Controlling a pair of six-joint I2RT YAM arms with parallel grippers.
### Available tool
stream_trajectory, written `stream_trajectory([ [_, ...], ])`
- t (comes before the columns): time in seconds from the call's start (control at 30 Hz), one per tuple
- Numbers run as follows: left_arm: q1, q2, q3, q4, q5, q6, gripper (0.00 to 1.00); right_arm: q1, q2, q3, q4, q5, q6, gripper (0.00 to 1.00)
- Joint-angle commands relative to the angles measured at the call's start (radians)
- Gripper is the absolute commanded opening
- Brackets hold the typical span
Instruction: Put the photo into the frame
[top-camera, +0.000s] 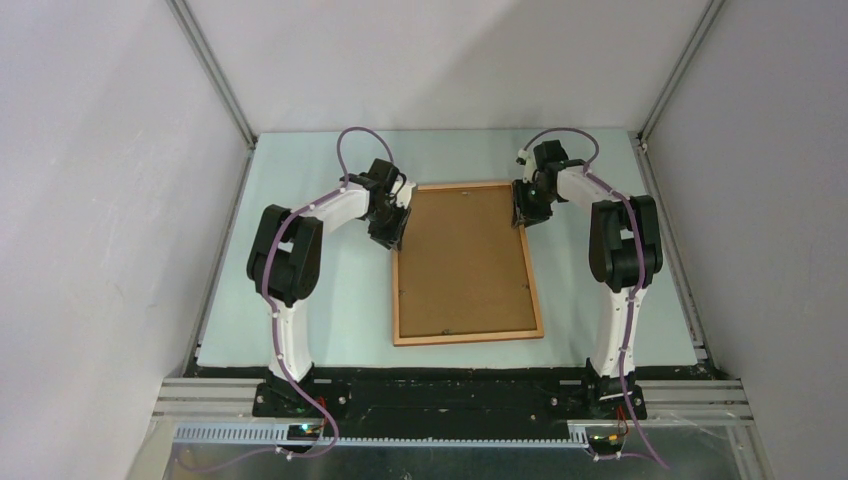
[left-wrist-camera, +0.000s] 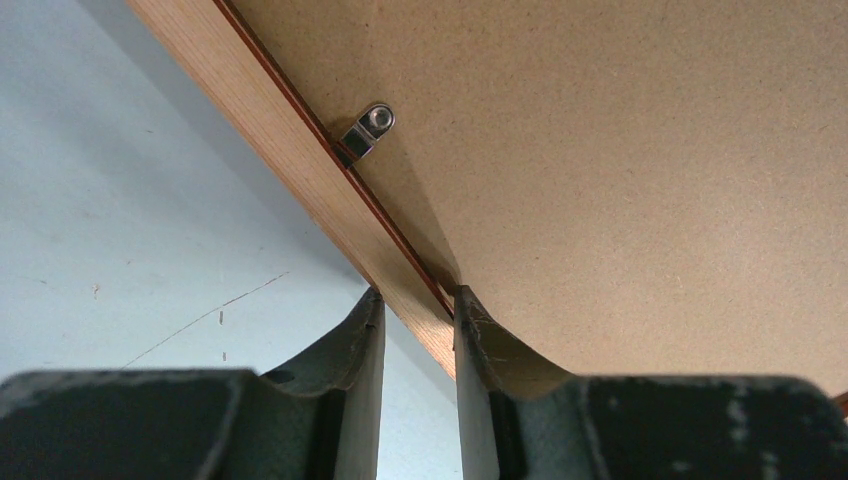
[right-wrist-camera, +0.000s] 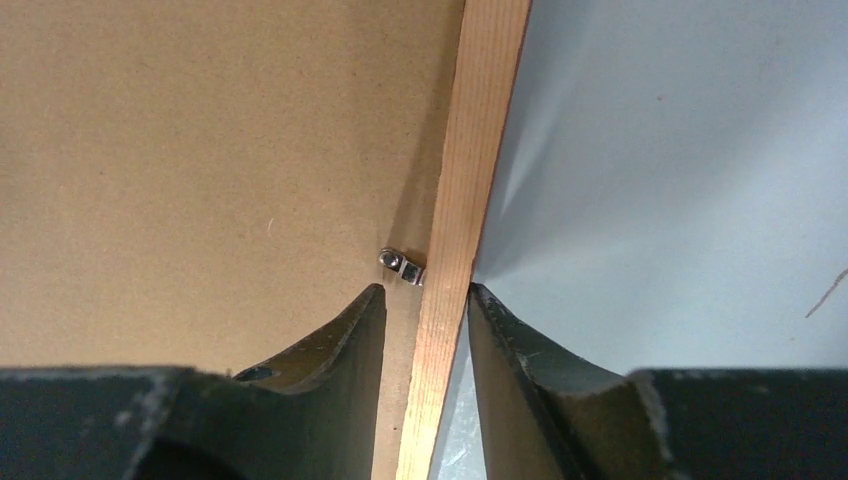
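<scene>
The frame (top-camera: 468, 337) (lying back-up on the table (top-camera: 330, 300), backing board (top-camera: 465, 260) set in it) is clamped at its left rail by the left gripper (top-camera: 391, 230), while its right rail is straddled by the slightly parted right gripper (top-camera: 522, 212).

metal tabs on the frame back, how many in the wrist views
2. One tab by the left gripper on the frame; one by the right gripper. Others may be hidden.
</scene>
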Motion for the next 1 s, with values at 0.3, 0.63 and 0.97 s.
stream_trajectory([
  [0.3, -0.002, -0.035, -0.028, -0.007, 0.020, 0.078, 0.00, -0.020, -0.083, 0.031, 0.014, -0.070, 0.008, 0.49],
  [0.63, 0.000, -0.050, -0.037, -0.007, 0.029, 0.064, 0.00, -0.028, -0.201, -0.158, 0.028, -0.008, -0.036, 0.50],
  [0.97, 0.000, -0.041, -0.030, -0.007, 0.033, 0.060, 0.00, -0.045, -0.270, -0.268, 0.017, -0.026, -0.054, 0.48],
])
